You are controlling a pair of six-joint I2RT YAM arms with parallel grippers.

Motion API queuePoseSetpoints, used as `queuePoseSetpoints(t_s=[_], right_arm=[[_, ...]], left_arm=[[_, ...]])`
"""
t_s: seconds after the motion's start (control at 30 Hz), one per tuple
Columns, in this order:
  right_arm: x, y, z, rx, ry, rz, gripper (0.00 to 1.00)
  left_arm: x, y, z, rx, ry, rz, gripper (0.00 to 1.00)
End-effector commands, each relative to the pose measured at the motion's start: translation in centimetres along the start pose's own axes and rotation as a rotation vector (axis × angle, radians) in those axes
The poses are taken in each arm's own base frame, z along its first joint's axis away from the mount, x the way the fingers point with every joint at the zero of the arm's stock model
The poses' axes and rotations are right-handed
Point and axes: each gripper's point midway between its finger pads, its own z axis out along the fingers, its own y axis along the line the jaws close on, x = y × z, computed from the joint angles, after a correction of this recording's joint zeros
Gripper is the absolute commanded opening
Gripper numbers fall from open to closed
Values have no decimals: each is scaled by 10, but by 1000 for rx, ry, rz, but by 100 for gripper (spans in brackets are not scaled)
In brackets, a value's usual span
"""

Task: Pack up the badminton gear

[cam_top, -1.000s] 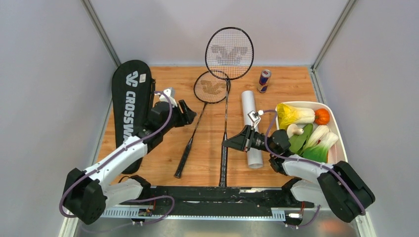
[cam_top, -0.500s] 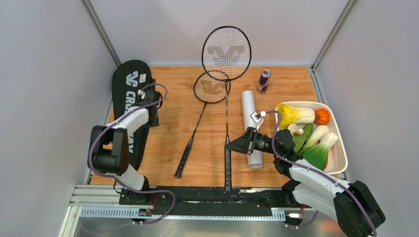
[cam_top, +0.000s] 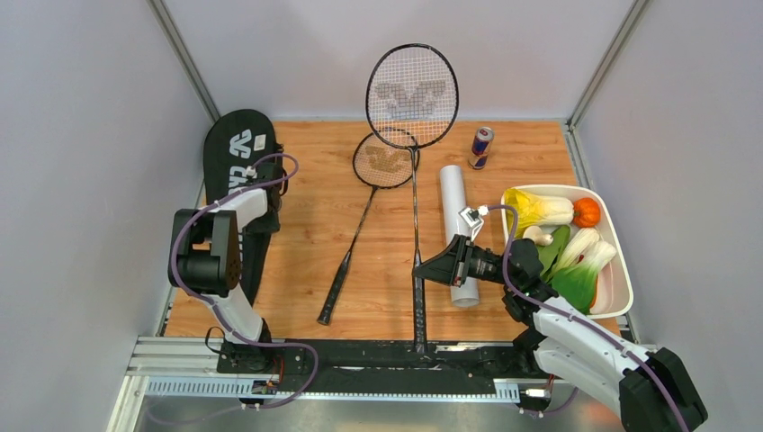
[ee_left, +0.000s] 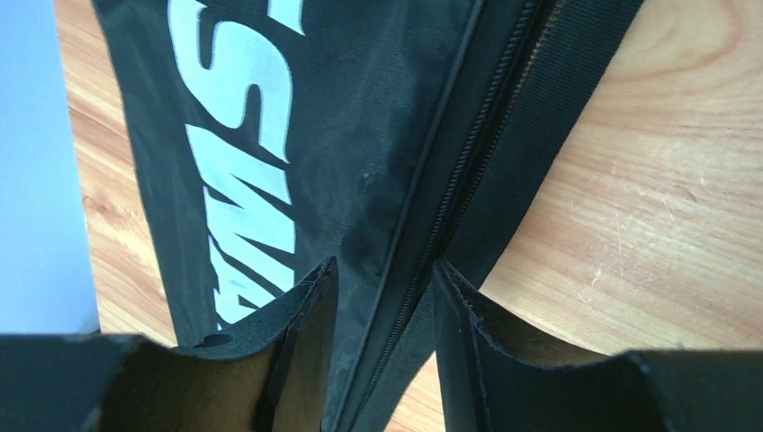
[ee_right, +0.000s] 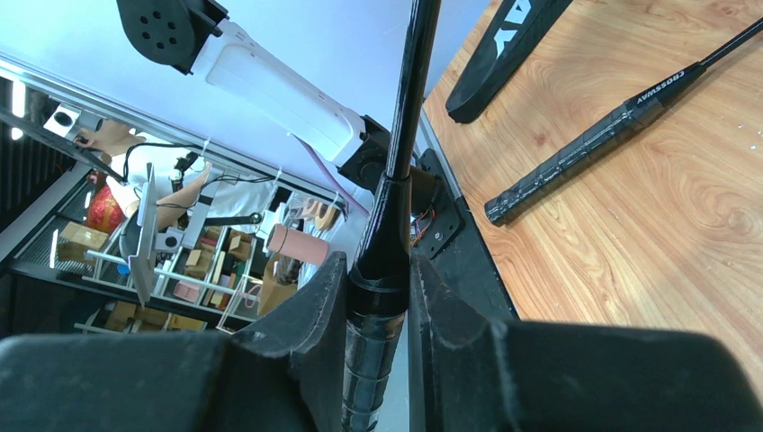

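- Folding at the elbow in the top view, the left arm reaches onto the bag point(cam_top: 236, 148), which lies lengthwise along the left wall; the right pincer point(cam_top: 423, 267) grips one racket point(cam_top: 412, 94), head toward the back wall.
- Left wrist: left pincer point(ee_left: 382, 274) open, astride the bag's zip point(ee_left: 468, 162); bare counter point(ee_left: 630, 180) rightward.
- Right wrist: fingers point(ee_right: 315, 306) clamp the racket's handle; the second racket point(ee_right: 585, 148) lies slanting on open counter.

A robotics lab: grey panel walls point(cam_top: 81, 135) enclose the wooden table point(cam_top: 378, 270), with cluttered storage shelves point(ee_right: 216, 270) beyond its edge.
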Motion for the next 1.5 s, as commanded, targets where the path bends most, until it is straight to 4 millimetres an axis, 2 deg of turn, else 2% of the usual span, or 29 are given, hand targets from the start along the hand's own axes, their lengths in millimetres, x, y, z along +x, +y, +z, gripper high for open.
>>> queuePoseSetpoints(t_s=[0.0, 0.17, 0.2, 0.23, 0.3, 0.37, 0.57, 0.8, 1.03, 1.2, 1.37, 1.47], right_arm=[[-12, 20, 2, -68, -19, -92, 0], [-12, 20, 0, -66, -20, -94, 0], [-12, 20, 0, -63, -21, -93, 0], [-12, 18, 0, -57, -22, -94, 0], [-12, 16, 0, -49, -22, -95, 0], [-10, 9, 0, -21, -23, -86, 0], [-1, -13, -2, 55, -5, -34, 0], [8, -31, -1, 122, 35, -26, 0], [26, -32, 12, 129, 103, -5, 0], [36, -26, 24, 124, 123, -6, 0], [35, -22, 28, 114, 118, -5, 0], [34, -20, 28, 111, 114, -9, 0]], left_arm=[[-4, -3, 12, 12, 21, 30, 49], [3, -6, 19, 28, 54, 24, 40], [4, -7, 20, 35, 59, 25, 33], [5, -9, 19, 47, 67, 25, 20], [4, -13, 16, 72, 69, 10, 3], [3, -21, 9, 127, 60, -20, 0], [-5, -42, -26, 311, -1, -136, 0], [2, -65, -67, 515, -83, -243, 0], [-11, -57, -90, 545, -162, -281, 0], [-8, -52, -90, 526, -164, -239, 0], [7, -59, -73, 508, -82, -206, 0], [8, -60, -67, 494, -65, -200, 2]])
